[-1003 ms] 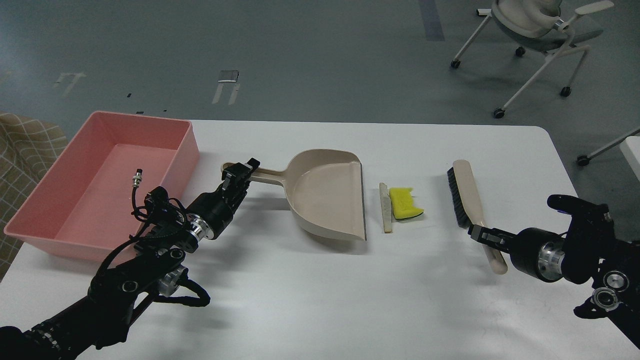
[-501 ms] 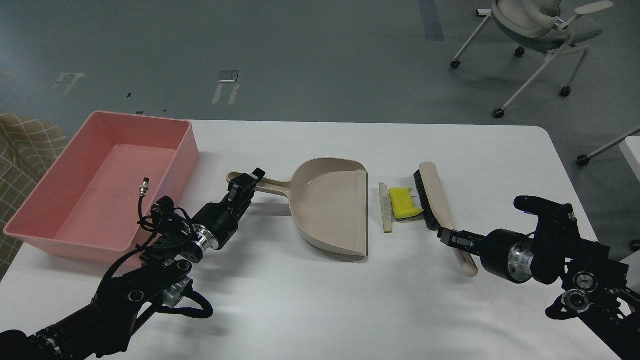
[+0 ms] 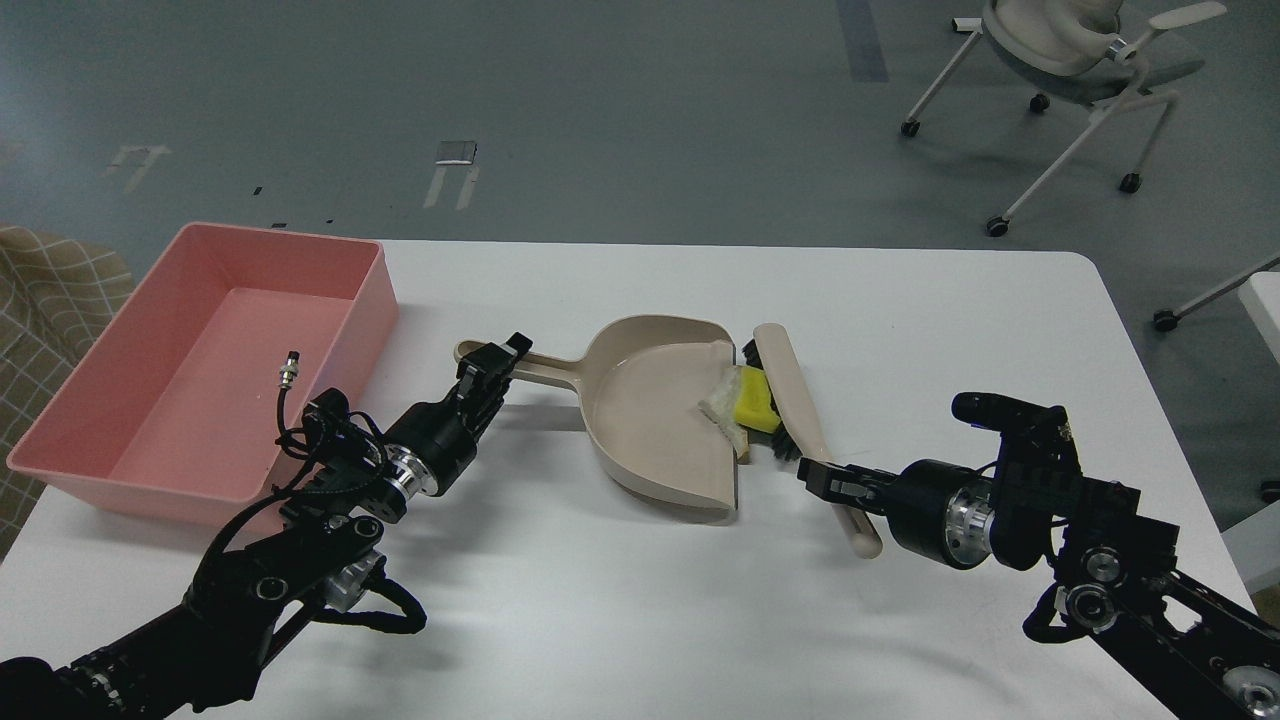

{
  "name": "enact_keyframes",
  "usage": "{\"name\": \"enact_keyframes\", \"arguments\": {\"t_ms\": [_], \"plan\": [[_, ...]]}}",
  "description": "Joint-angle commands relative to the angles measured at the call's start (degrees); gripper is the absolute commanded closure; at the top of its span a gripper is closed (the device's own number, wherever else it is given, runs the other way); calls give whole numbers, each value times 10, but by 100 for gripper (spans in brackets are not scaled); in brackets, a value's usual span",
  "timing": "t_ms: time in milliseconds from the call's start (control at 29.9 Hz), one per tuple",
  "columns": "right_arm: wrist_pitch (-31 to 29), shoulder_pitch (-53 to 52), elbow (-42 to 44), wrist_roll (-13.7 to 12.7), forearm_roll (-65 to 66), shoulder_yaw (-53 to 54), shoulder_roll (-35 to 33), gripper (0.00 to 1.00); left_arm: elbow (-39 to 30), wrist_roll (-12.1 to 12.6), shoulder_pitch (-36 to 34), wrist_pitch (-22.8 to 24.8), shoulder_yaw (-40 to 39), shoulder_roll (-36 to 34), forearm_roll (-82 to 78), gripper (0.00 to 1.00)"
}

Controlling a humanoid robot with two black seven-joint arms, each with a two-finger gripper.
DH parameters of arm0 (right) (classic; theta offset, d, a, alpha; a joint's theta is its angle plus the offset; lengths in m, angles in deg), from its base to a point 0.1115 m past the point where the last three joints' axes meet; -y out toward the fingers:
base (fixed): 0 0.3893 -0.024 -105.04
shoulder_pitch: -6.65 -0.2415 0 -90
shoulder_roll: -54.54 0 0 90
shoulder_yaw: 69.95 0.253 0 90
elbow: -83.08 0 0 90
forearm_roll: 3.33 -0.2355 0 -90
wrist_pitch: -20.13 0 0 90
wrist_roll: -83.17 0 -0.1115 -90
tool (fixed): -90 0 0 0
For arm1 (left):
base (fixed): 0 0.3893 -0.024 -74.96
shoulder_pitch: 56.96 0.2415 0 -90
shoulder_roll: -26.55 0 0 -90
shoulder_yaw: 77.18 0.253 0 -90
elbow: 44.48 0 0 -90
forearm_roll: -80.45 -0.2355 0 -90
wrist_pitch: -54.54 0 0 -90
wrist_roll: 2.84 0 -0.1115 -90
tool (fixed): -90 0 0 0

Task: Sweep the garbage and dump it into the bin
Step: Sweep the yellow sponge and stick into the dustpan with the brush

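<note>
The beige dustpan (image 3: 640,420) lies mid-table with its mouth to the right. My left gripper (image 3: 492,362) is shut on the dustpan's handle. My right gripper (image 3: 822,478) is shut on the handle of a beige brush (image 3: 790,385) with black bristles. The brush presses against the dustpan's mouth. The yellow sponge piece (image 3: 752,400) sits at the lip between bristles and pan. The off-white foam strip (image 3: 722,410) lies crumpled just inside the lip. The pink bin (image 3: 130,440) stands at the table's left, with nothing of the garbage in it.
The white table (image 3: 640,620) has rounded corners, with its edge close on the right. An office chair (image 3: 1075,60) stands on the floor beyond the far right. A checked fabric object (image 3: 40,300) sits left of the bin.
My right gripper swept the brush leftward, pushing the sponge and foam strip against and partly into the dustpan's mouth. My left gripper shifted the dustpan slightly right, then held it steady.
</note>
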Motion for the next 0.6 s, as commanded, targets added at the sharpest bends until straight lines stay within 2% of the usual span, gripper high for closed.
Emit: {"name": "enact_keyframes", "arguments": {"t_ms": [0, 267, 568], "plan": [[0, -3, 1, -3, 0, -11, 12, 100, 0, 0, 1, 0, 0, 0, 0, 100], [0, -26, 2, 0, -2, -25, 50, 100, 0, -1, -1, 0, -1, 0, 4, 100], [0, -40, -36, 12, -30, 26, 81, 100, 0, -2, 0, 0, -1, 1, 5, 100]]}}
